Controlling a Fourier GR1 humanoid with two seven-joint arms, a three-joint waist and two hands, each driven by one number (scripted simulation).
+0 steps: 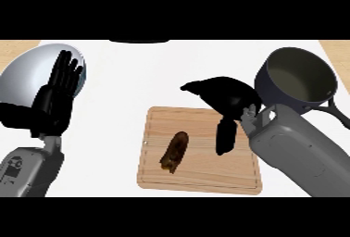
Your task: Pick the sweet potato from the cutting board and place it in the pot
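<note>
A brown sweet potato (175, 151) lies on the wooden cutting board (205, 178), slightly left of the board's middle, with nothing touching it. My right hand (229, 95) hovers over the board's far right corner, up and to the right of the sweet potato, fingers relaxed and open, thumb (225, 135) hanging down over the board. It holds nothing. The dark grey pot (273, 90), with a dark olive-grey inside and a black handle (338, 113), stands at the right, just beyond my right forearm (301, 148). My left hand (56, 95) rests at the left, open, fingers up.
A shiny grey round bowl or plate (27, 74) sits at the far left, partly behind my left hand. A dark object (140, 40) shows at the counter's far edge. White counter (130, 83) lies between the board and the left hand.
</note>
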